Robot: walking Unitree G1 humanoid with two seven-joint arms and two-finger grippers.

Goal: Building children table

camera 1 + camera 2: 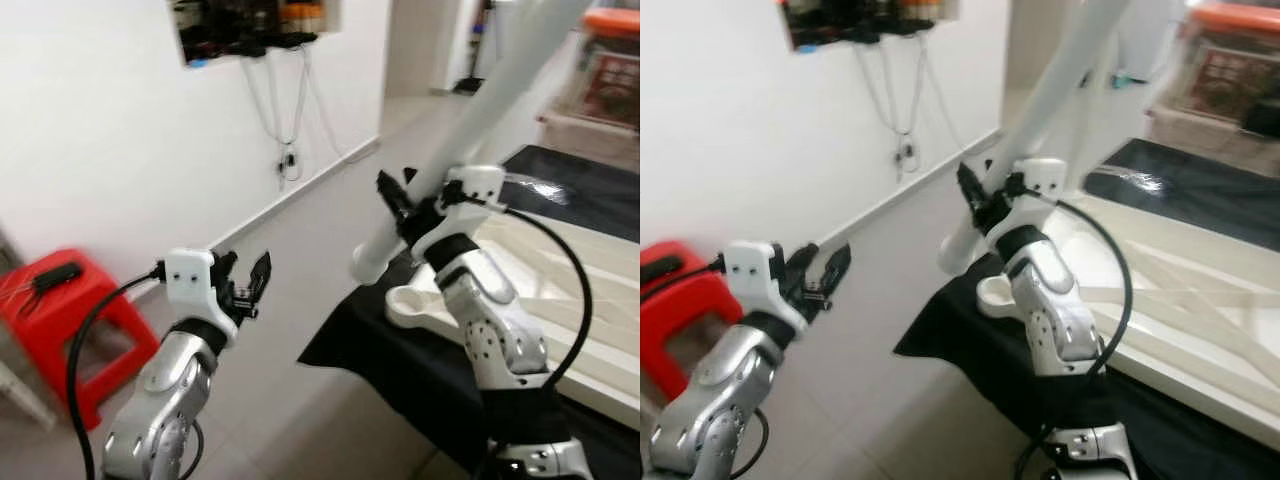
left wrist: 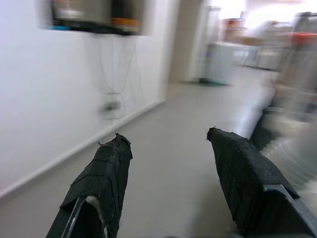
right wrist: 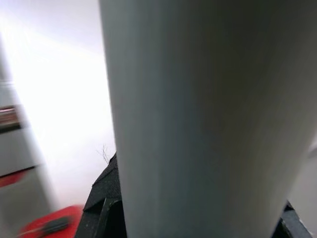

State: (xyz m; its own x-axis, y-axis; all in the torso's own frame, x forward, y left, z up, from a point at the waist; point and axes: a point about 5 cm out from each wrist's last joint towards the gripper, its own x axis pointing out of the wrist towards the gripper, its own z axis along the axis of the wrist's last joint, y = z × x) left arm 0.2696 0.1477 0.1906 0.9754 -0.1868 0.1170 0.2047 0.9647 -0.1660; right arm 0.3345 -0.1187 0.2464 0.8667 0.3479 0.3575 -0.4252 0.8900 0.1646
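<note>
We find the right gripper (image 1: 402,205) clamped around a long white table leg (image 1: 470,130), which slants up and away from the robot. Its rounded lower end hangs just above the near corner of the upturned white tabletop (image 1: 570,290). That tabletop lies flat on a black cloth (image 1: 400,360), and a round socket (image 1: 410,300) at its corner sits just below the leg's end; we cannot tell whether the two touch. In the right wrist view the leg (image 3: 198,119) crosses close in front of the camera, with black fingers (image 3: 106,198) showing at either side.

The left gripper (image 1: 245,280) is raised over bare grey floor (image 1: 300,240), well apart from the tabletop, its fingers (image 2: 106,173) spread wide and holding nothing.

Around the work we note a red stool (image 1: 70,320) near the white wall (image 1: 90,130) on the robot's left, with a dark object (image 1: 55,277) lying on it. A wall recess (image 1: 250,25) holds dark items, and cables (image 1: 285,120) hang down from it. Beyond the cloth stands a clear storage box with an orange lid (image 1: 605,60). The right arm's black cable (image 1: 570,270) loops across in front of the tabletop.
</note>
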